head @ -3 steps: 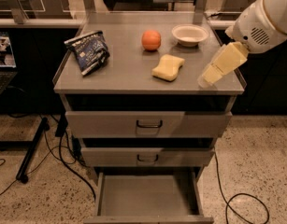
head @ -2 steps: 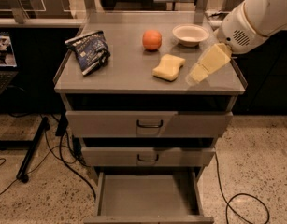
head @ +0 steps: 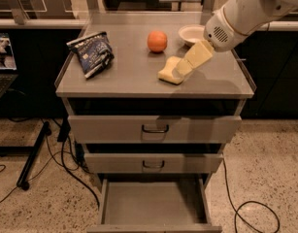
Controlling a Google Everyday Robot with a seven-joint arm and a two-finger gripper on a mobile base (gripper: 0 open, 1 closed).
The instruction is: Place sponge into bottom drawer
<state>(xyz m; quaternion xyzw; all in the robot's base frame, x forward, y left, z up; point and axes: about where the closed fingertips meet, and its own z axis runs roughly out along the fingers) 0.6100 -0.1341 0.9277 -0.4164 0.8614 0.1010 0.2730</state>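
Observation:
The pale yellow sponge [head: 168, 73] lies on the grey cabinet top [head: 129, 76], right of centre and in front of the orange ball [head: 157, 41]. My gripper [head: 186, 65] reaches down from the upper right on a white arm, and its cream fingers are above the sponge's right end. The bottom drawer [head: 153, 205] is pulled out and its flat grey floor is bare. The two upper drawers [head: 155, 129] with black handles are shut.
A dark blue snack bag [head: 91, 52] lies at the left of the top. A white bowl [head: 191, 33] sits at the back right, partly behind my arm. Cables [head: 245, 208] run across the speckled floor. A black stand leg [head: 34, 152] is at the left.
My gripper has moved left and down from the cabinet's right edge to above the sponge's right end. The sponge and the other things have not moved.

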